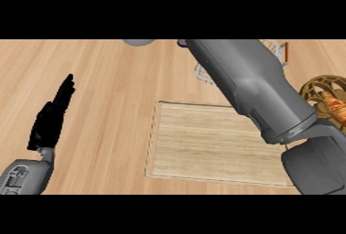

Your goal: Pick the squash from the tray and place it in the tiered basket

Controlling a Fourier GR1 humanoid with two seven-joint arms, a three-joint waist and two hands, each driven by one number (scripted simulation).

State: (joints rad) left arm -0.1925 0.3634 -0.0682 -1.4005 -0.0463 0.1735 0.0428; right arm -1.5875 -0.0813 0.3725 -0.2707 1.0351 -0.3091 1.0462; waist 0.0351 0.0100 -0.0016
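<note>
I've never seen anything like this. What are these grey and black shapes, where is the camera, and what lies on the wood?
You are looking down through a camera in a robot's head at a wooden counter. The big grey shape is its right forearm, stretching towards the far edge; its hand lies beyond the picture, so I cannot tell what it holds. At the left, the black left hand rests open, holding nothing. The pale board in the middle is a tray. At the right edge sits a round bronze wire basket with something orange in it; pale wirework peeks out behind the arm.
</note>
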